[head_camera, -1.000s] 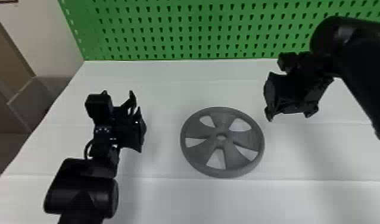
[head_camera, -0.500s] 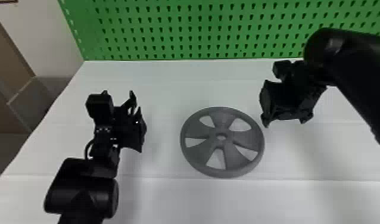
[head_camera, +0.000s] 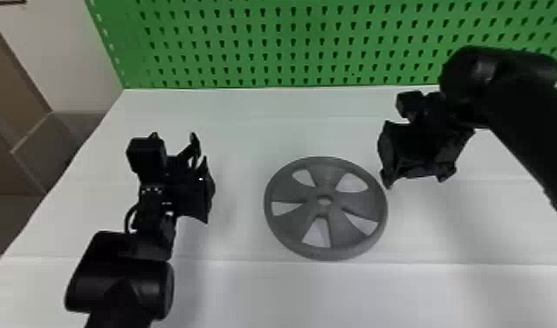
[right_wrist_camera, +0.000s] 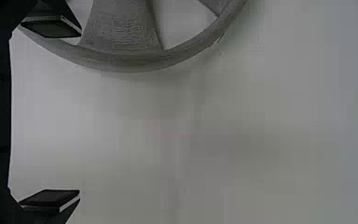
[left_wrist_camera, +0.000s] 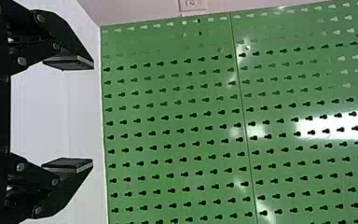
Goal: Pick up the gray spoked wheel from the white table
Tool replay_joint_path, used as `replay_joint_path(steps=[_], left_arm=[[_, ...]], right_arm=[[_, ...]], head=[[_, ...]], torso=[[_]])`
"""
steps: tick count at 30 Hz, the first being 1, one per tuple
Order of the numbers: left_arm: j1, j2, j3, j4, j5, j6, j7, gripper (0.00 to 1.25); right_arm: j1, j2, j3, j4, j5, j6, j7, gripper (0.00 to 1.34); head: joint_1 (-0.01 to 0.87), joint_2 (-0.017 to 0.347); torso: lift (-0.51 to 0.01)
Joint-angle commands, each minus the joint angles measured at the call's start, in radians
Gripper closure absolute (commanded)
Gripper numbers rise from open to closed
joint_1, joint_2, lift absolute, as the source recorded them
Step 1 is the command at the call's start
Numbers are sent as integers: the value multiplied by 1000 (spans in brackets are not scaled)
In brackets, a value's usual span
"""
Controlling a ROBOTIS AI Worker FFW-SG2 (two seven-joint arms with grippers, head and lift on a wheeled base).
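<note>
The gray spoked wheel (head_camera: pixel 325 218) lies flat on the white table (head_camera: pixel 264 292). My right gripper (head_camera: pixel 415 179) hangs over the table just right of the wheel's rim. Seen from the right wrist, that gripper (right_wrist_camera: pixel 80 114) is open with nothing between its fingers, and one finger overlaps the edge of the wheel (right_wrist_camera: pixel 126 58). To the left of the wheel, some way off from it, is my left gripper (head_camera: pixel 199 150). In the left wrist view the left gripper (left_wrist_camera: pixel 93 115) is open and empty, facing the green board.
A green pegboard (head_camera: pixel 290 43) stands along the table's back edge. Beyond the table's left edge are brown and gray surfaces (head_camera: pixel 72 135). The right forearm (head_camera: pixel 531 131) reaches in over the table's right side.
The right gripper has moved left, closer to the wheel, and its forearm has shifted slightly too. The left arm and the wheel are where they were.
</note>
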Motion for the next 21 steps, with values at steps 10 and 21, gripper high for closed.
replay_joint_path(steps=[10, 21], left_arm=[[-2, 2, -2, 0, -1, 0, 3, 504], [-3, 4, -4, 2, -3, 1, 5, 510]], right_arm=[[-15, 12, -6, 47, -39, -21, -29, 88], [-30, 14, -99, 182, -422, -61, -431, 88]], head=[[779, 110], [779, 110]], torso=[[-69], [-69]])
